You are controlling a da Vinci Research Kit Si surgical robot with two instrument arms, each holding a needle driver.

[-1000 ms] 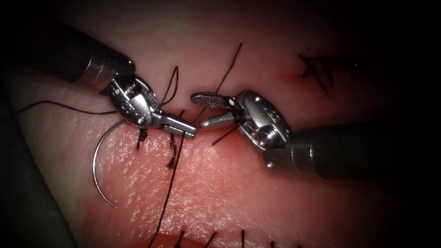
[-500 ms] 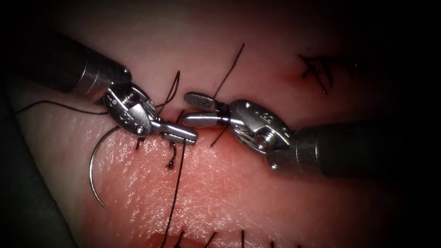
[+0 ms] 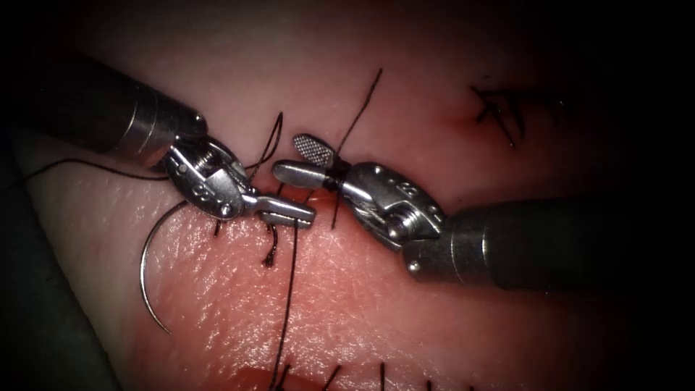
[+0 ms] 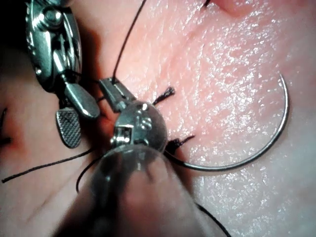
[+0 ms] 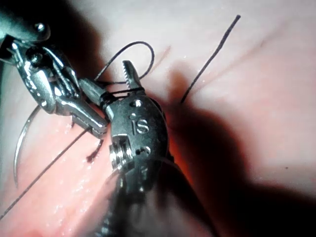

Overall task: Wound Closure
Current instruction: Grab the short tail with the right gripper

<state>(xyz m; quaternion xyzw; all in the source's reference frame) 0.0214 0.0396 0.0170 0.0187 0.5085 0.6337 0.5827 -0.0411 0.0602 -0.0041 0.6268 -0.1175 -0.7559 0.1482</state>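
Note:
My left tool [image 3: 308, 215] comes in from the upper left, its jaws shut on the long dark thread [image 3: 286, 304], which runs straight down the tissue [image 3: 376, 304]. The right tool [image 3: 289, 156] stands open just right of it. The short thread tail [image 3: 362, 101] passes behind it, and thread is wound round its jaws near the hinge. The curved needle [image 3: 142, 268] lies loose on the tissue at the far left, held by neither tool, its upper end hidden behind the left tool. The left tool [image 4: 106, 84] grips thread near the needle [image 4: 276, 133]. The right tool [image 5: 106, 74] gapes beside the tail [image 5: 212, 54].
Two tied stitches with short cut ends [image 3: 269, 250] sit just below the left tool's jaws. Another finished stitch [image 3: 499, 108] lies at the upper right. More thread ends [image 3: 382, 373] poke up at the lower edge, where red fluid [image 3: 253, 378] pools.
The right tool has moved left and slightly up, its open jaws, with thread looped round them, now close above the left tool. The long thread has swung more upright.

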